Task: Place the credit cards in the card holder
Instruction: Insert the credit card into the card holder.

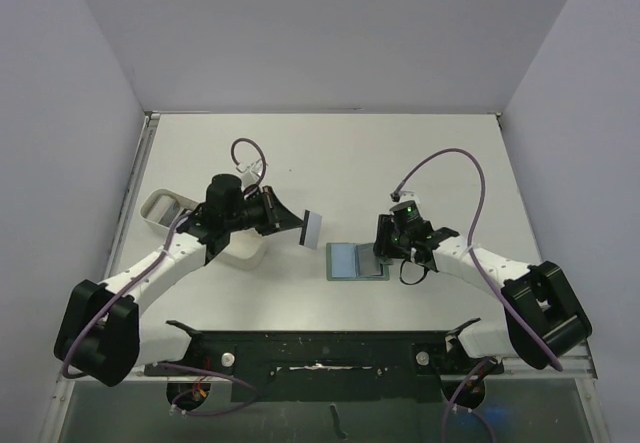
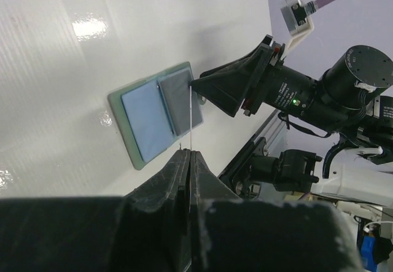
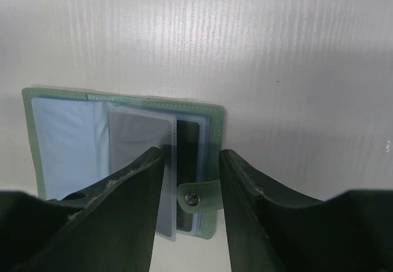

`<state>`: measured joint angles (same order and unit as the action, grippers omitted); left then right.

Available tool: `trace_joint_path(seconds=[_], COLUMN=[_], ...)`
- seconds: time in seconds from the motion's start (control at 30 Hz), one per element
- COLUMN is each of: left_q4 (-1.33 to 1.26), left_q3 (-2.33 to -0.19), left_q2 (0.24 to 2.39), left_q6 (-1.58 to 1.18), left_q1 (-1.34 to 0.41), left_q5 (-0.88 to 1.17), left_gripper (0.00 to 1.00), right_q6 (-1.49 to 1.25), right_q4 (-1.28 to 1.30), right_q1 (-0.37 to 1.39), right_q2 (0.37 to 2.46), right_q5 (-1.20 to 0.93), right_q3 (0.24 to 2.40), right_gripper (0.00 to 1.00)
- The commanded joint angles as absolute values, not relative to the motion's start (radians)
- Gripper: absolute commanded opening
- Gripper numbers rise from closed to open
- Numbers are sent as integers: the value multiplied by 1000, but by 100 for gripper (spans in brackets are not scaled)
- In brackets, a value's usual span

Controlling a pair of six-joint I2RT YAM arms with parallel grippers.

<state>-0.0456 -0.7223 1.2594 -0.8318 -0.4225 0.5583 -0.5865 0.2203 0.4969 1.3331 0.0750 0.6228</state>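
On glossy table [image 3: 288, 45], flat stitched card holder [image 3: 64, 143]

no text, brand or number can be read in any of these views. the black housing [image 2: 288, 93] on the right arm carries a few small white markings. they are too tiny and blurred to make out.

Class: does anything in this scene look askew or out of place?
Only slightly: in the open card holder, one clear sleeve sits off the stack, lifted at its free edge. Nothing looks spilled or damaged; the left gripper holds a credit card.
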Motion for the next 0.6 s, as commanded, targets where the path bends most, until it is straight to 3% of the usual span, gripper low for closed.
trace_joint_path(seconds=[0.0,0.57], left_q4=[-152,-325], left_q3=[-727,-744], left_q2=[1290,1535], left_q6=[-850,-904], left_q1=[-479,-620], left_q5=[513,464], left_gripper=[0,0], right_q6=[-623,-717], right_q4=[139,146], right_q1=[524,629], right_q2=[1303,1219], right_q5=[41,123], right_q3=[597,510], right_gripper=[40,29])
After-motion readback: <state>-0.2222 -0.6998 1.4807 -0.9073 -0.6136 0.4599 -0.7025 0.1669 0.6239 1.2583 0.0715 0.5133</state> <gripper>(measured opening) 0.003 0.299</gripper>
